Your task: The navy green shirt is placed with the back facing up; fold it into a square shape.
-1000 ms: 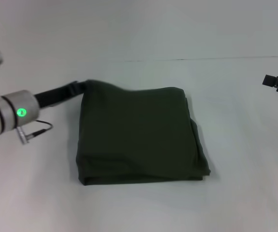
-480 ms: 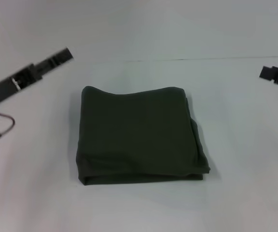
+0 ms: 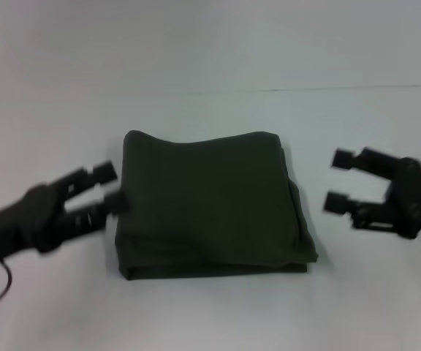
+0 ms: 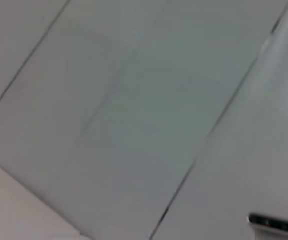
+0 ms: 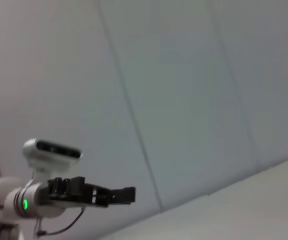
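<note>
Both open tools, left tool (image 3: 110,187) and right tool (image 3: 338,180), flank the folded navy green shirt (image 3: 210,205).

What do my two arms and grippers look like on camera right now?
Both grippers are black with two blocky, square-tipped fingers: the left gripper on a dark forearm trailing a thin cable, the right gripper on a bulkier black body. The right wrist view shows the left arm's white link with a green light.
</note>
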Motion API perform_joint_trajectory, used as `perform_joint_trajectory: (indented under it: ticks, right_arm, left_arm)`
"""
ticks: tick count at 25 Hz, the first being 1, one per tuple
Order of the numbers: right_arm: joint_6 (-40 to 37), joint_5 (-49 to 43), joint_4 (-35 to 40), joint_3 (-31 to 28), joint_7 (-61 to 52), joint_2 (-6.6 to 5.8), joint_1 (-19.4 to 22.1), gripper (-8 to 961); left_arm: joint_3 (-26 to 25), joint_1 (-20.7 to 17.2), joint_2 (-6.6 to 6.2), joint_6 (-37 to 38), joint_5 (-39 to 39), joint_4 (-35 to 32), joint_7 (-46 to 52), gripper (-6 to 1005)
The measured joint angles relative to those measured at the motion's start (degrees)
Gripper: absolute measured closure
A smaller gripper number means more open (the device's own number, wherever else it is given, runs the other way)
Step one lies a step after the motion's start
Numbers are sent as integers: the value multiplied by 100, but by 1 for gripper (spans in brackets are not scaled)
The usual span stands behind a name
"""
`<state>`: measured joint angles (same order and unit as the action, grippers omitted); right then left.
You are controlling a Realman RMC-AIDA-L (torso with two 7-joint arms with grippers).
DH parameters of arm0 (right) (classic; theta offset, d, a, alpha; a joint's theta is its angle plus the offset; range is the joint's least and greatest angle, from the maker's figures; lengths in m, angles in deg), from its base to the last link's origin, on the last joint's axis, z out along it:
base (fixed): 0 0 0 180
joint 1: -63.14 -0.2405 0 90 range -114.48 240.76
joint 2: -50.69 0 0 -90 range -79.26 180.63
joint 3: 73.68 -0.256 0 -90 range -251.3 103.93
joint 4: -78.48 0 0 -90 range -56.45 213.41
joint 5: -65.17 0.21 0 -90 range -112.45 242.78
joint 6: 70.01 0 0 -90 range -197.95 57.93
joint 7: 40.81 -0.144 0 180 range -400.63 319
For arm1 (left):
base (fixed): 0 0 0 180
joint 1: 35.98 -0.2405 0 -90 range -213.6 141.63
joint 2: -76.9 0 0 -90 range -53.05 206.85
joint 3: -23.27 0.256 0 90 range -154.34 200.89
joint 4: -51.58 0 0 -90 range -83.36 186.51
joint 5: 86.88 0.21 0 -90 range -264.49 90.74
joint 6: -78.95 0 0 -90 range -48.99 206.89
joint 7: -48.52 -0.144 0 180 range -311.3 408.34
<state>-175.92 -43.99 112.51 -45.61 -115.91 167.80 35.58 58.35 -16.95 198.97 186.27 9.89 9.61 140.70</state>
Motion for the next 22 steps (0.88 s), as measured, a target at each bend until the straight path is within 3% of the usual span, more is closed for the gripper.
perform_joint_trajectory:
  ticks: [9,22]
  right_arm:
    - [515,-585,-1,930,-233,85,-405,38]
    - [803,-909,-53,1781,-836,86,-488,37]
  left_arm:
    - [83,-317,42,110,399,433,-1126,63]
    - [617,-67,172,-63,1354,575,-1224,63]
